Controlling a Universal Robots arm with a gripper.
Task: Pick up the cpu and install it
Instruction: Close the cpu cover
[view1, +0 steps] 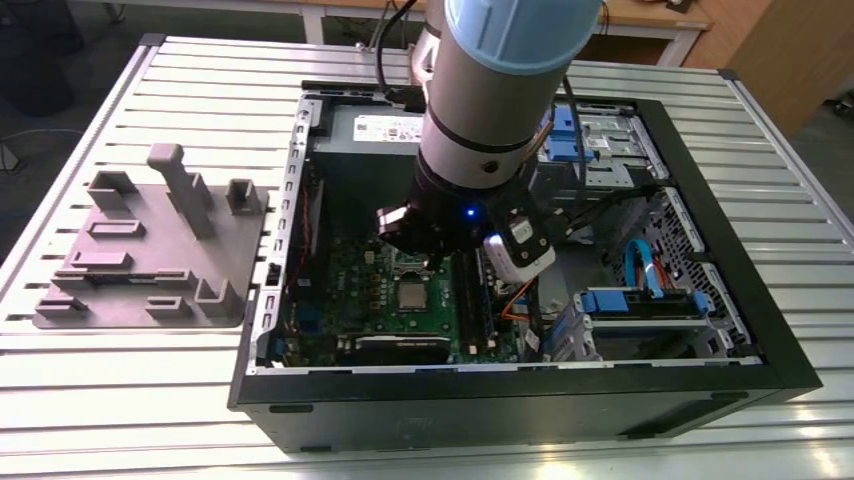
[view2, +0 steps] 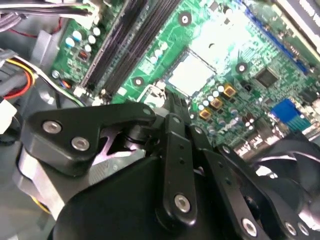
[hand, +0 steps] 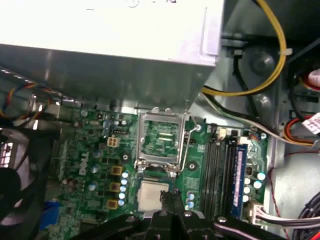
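Note:
The cpu (hand: 152, 195), a small silvery square chip, lies flat in the socket of the green motherboard (hand: 95, 165); it also shows as a pale square, the cpu (view2: 192, 75), and in the exterior view as the cpu (view1: 410, 295). The silver socket frame (hand: 160, 137) stands flipped open beside it, toward the power supply. My gripper (hand: 170, 201) hovers just above the chip's edge with its black fingers pressed together and nothing between them. In the second wrist view the gripper (view2: 172, 102) points at the board close to the chip. The arm's wrist (view1: 461, 215) hangs inside the open computer case.
A grey power supply box (hand: 110, 45) sits close behind the socket. Memory slots (hand: 220, 170) and yellow cables (hand: 270, 75) flank it; a black fan (hand: 12, 170) lies on the other side. Blue drive bays (view1: 641, 300) fill the case's far side. A grey fixture tray (view1: 147, 250) rests at the exterior view's left.

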